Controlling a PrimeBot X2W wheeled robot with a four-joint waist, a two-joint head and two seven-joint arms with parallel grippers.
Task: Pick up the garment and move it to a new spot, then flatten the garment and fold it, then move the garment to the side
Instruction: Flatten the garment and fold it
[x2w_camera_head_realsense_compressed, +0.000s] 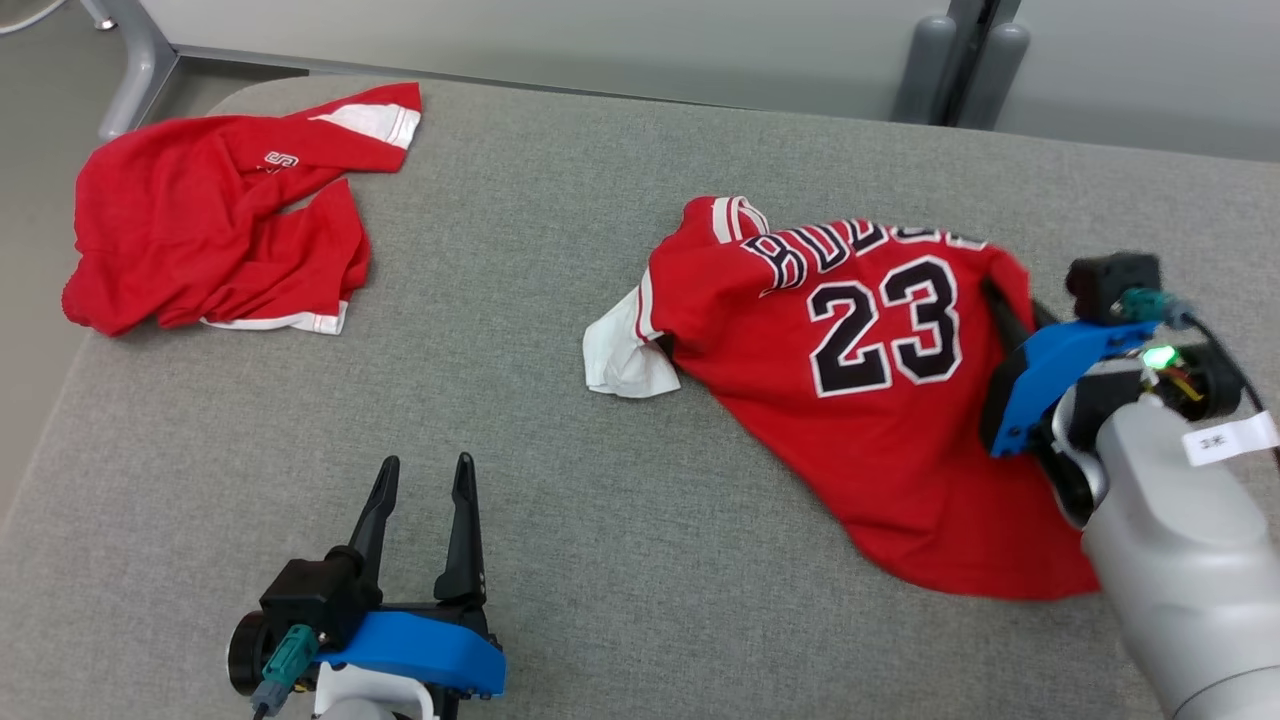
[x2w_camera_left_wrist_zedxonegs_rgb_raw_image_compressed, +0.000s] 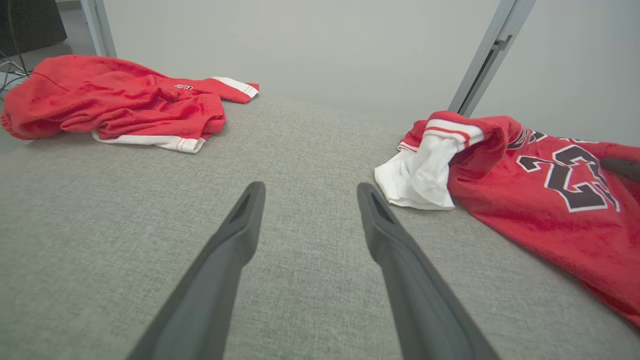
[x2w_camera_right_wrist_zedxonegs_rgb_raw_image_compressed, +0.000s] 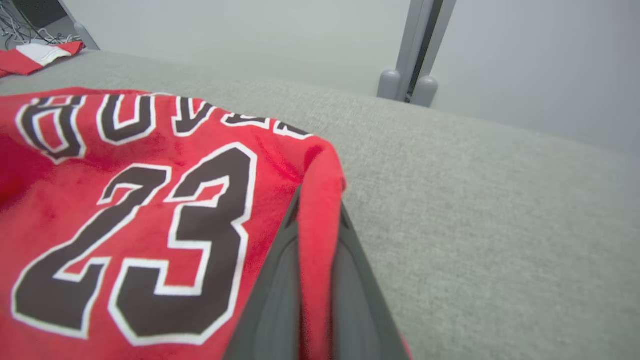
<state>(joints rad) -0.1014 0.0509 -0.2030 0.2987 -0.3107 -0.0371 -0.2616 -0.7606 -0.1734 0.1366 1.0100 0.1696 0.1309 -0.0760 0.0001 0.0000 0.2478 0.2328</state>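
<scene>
Pinching a raised fold of the red number 23 jersey (x2w_camera_right_wrist_zedxonegs_rgb_raw_image_compressed: 150, 225) between fingers pressed together, the right gripper (x2w_camera_right_wrist_zedxonegs_rgb_raw_image_compressed: 320, 200) has the garment by its 3 o'clock edge on the grey padded table (x2w_camera_head_realsense_compressed: 600, 480). — PHOTOGRAPHER

Which way does the jersey run, for the caption? — DESK

From the head camera its long axis goes from 10 o'clock, where a white bunched end (x2w_camera_head_realsense_compressed: 620, 355) lies, down to 4 o'clock, where the hem meets the pale right forearm (x2w_camera_head_realsense_compressed: 1180, 520) in the picture. It lies crumpled to the right of the table's middle, lettering up. — PHOTOGRAPHER

And the other arm? — DESK

The left gripper (x2w_camera_head_realsense_compressed: 427, 465) hangs at 7 o'clock in the frame, fingers spread wide with nothing between them, apart from the cloth. The white bunched end sits at about 2 o'clock from it. — PHOTOGRAPHER

So which arm is nearer? — DESK

The right, plainly: it is on the cloth. My reading is that the lift to a new spot turns on that single grip. Most of the jersey would trail toward 9 o'clock from the fingers and drag across the table. The left gripper is the nearer one to the white bunched end, should a second hold be wanted for flattening. — PHOTOGRAPHER

Anything else in shot? — DESK

A second red garment (x2w_camera_head_realsense_compressed: 210, 220) is heaped at 10 o'clock, well apart from the jersey and touched by neither gripper. — PHOTOGRAPHER
</scene>
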